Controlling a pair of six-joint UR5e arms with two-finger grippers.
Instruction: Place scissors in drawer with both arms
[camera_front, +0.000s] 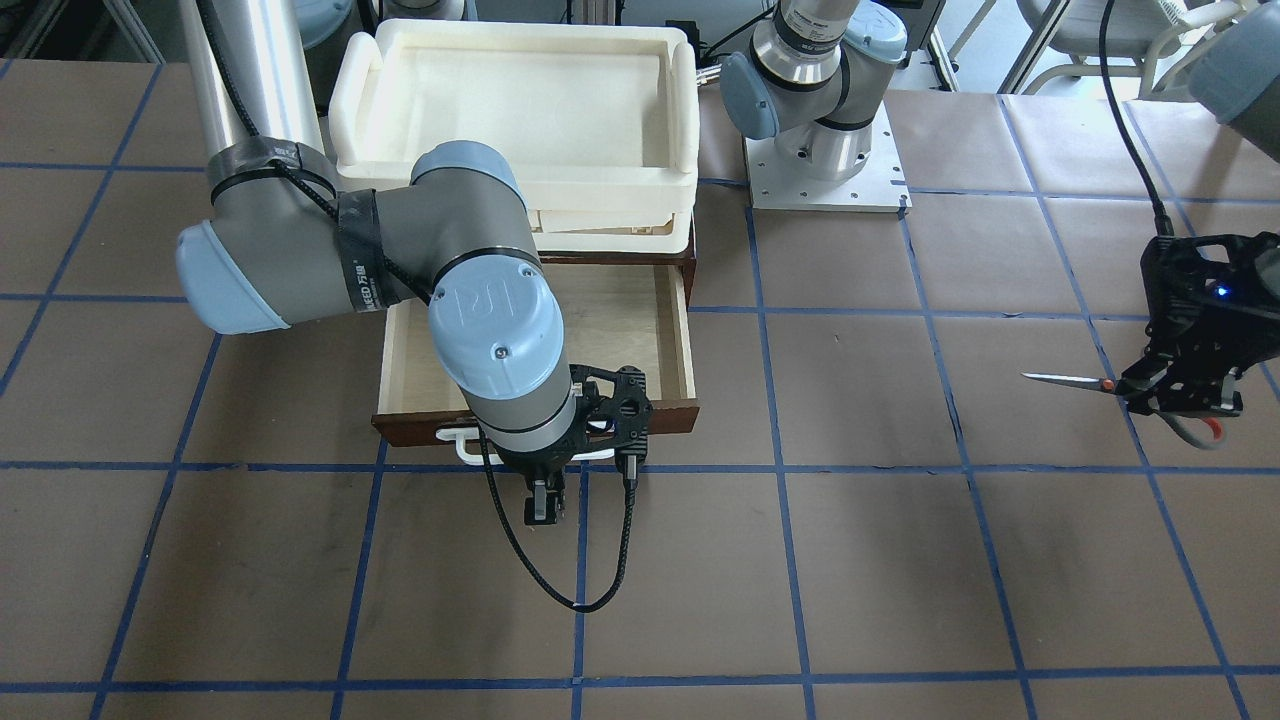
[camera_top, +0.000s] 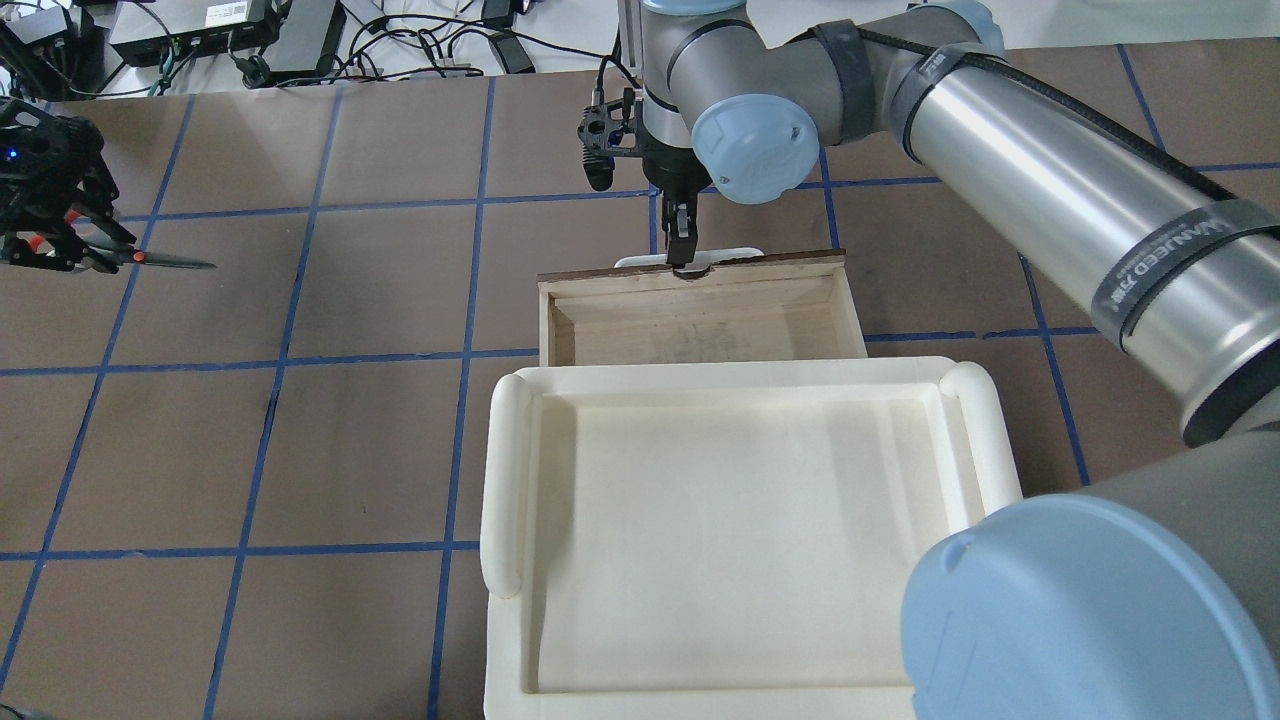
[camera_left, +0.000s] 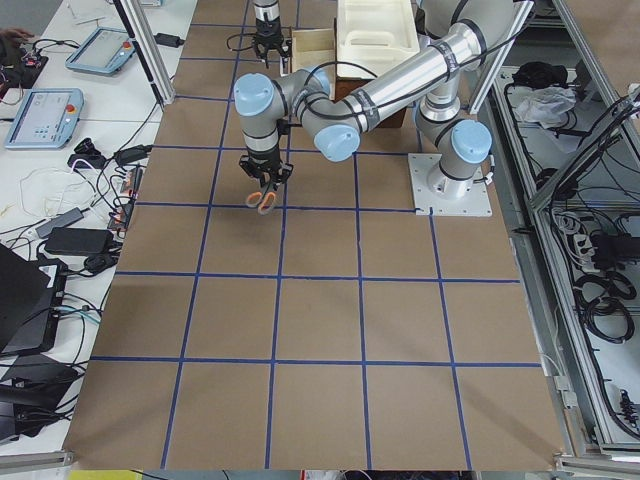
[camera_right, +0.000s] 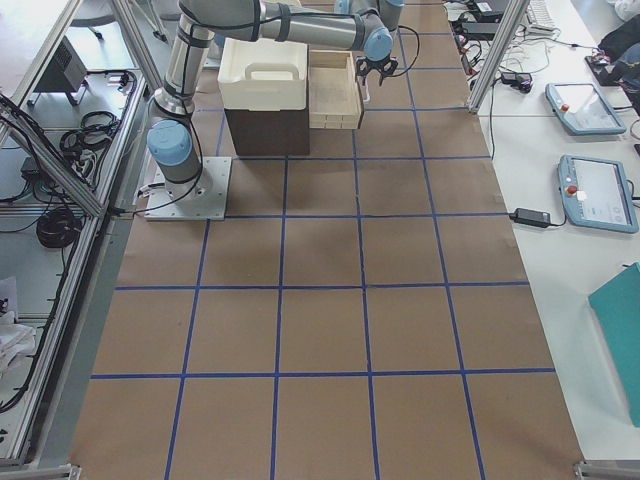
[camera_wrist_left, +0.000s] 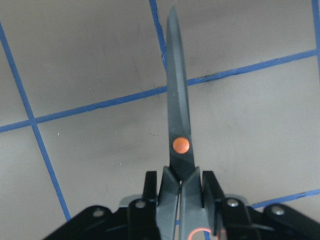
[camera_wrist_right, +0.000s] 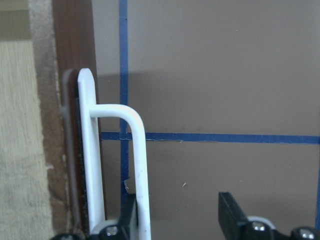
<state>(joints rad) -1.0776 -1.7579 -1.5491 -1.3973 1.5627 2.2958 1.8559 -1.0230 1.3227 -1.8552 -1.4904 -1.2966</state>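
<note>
Overhead exterior — left tool (camera_top: 90, 252) grips scissors (camera_top: 168, 262), drawer (camera_top: 700, 325) open.

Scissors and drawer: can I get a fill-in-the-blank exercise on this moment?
The left pincer grips the ___. The drawer stands ___. The right pincer is at the drawer's white ___.
Missing words: scissors; open; handle.

Front camera facing robot (camera_front: 825, 150), looking steeply down; overhead looking forward over its shoulders; both sharing drawer (camera_front: 640, 325). Side cameras viewing table (camera_left: 320, 330) lengthwise from afar. Wrist cameras sitting closest, looking tableward.
</note>
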